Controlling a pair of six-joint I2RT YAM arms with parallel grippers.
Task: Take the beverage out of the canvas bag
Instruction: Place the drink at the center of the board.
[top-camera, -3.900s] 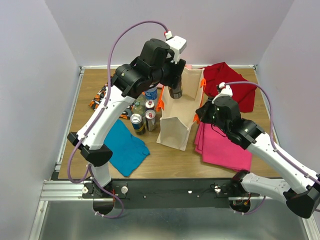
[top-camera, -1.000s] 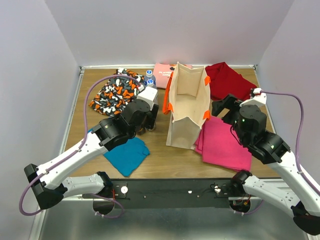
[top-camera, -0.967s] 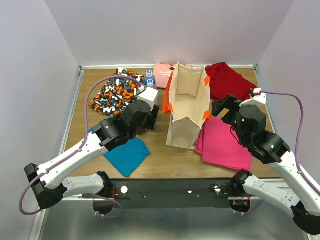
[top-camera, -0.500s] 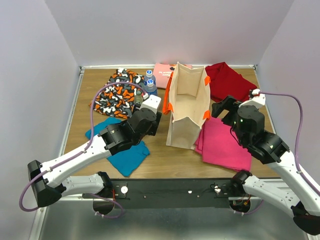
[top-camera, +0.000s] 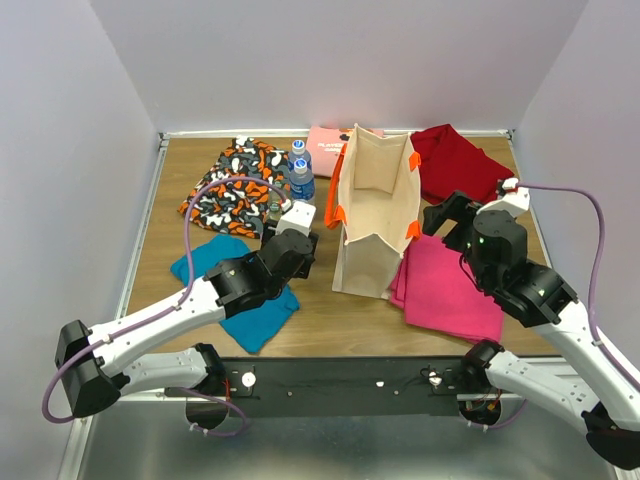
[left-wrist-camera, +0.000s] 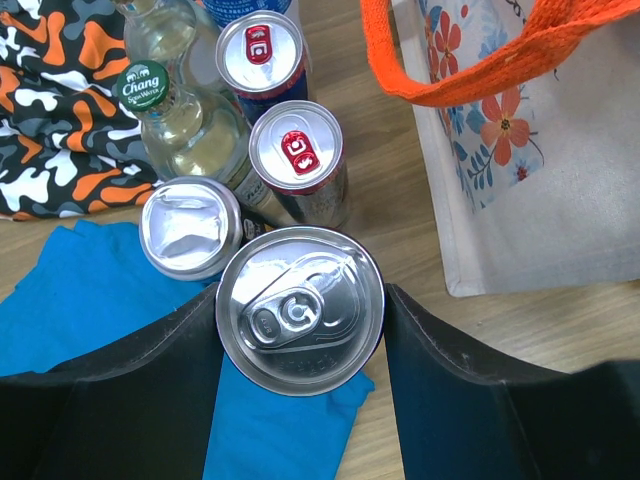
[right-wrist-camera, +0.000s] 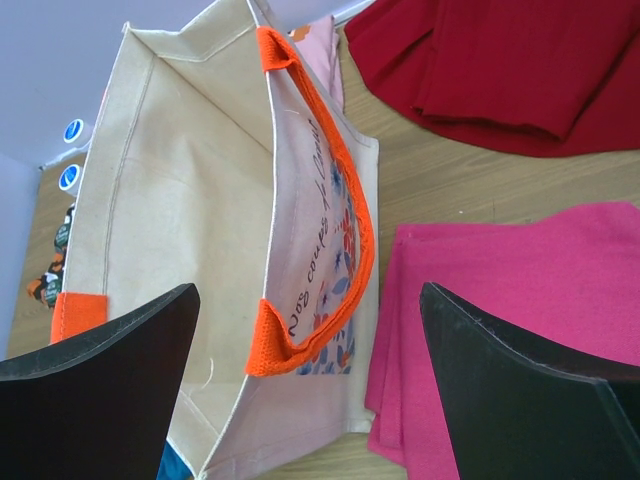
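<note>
Holding one beverage can (left-wrist-camera: 300, 312): the left gripper (left-wrist-camera: 300, 298), clamped on its sides. Left wrist view. Can has a silver lid with the tab unpulled. It sits outside the canvas bag (left-wrist-camera: 520, 200), near the flower-printed side and above the blue cloth (left-wrist-camera: 60, 290), not touching the cloth.
- Just beyond it: one dented-lid can (left-wrist-camera: 190, 228); two red-tab cans (left-wrist-camera: 300, 140); two glass bottles (left-wrist-camera: 180, 120), one green cap reading "Chang".
- Camouflage cloth (left-wrist-camera: 60, 70) at the far left.

Right wrist view.
- Right gripper (right-wrist-camera: 308, 295): fingers (right-wrist-camera: 100, 350) wide apart, nothing between them, to the right of the bag.
- Cursive print on the bag's outer side begins "Nos coups"; the rest is unclear.
- Red cloth (right-wrist-camera: 480, 60) and pink cloth (right-wrist-camera: 500, 300) beside the bag.

Top view.
- Bag upright at the middle of the table (top-camera: 330, 320), orange handles at the rim.
- Left of it: two water bottles (top-camera: 298, 172), blue caps.
- Behind it: pink packet (top-camera: 325, 150), writing too small to read.
</note>
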